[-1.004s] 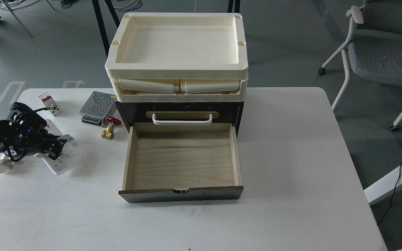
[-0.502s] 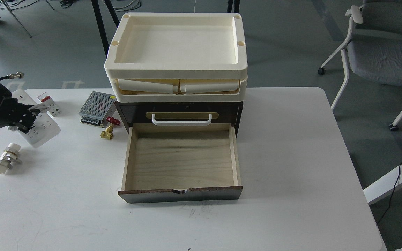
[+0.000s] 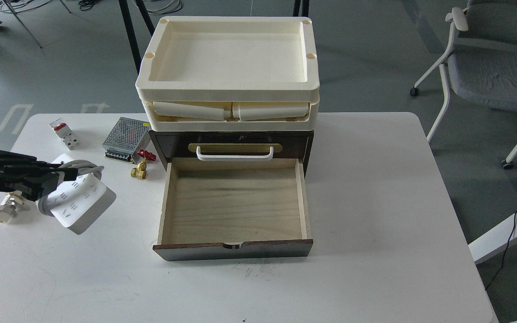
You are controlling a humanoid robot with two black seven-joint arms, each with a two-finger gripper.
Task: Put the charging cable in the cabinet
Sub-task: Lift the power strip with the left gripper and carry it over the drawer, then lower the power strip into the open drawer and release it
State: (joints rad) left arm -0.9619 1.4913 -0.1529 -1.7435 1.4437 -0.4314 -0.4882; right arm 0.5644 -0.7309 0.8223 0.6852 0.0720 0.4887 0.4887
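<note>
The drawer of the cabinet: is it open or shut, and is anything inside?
Open and empty. The drawer is pulled out toward the camera from the cabinet, and only its bare wooden floor shows.

This looks like a robotics lab or test room in an office building. A plain white table [image 3: 375, 202] stands on a grey floor [image 3: 366, 54], with a grey wheeled office chair [image 3: 487, 67] at two o'clock. Loose cables [image 3: 159, 6] trail over the floor at twelve o'clock, beside black stand legs [image 3: 128, 31]. Electrical parts sit at ten o'clock: a perforated metal power supply [image 3: 126, 137], a circuit breaker [image 3: 63, 133], and a brass valve [image 3: 139, 169].
</note>
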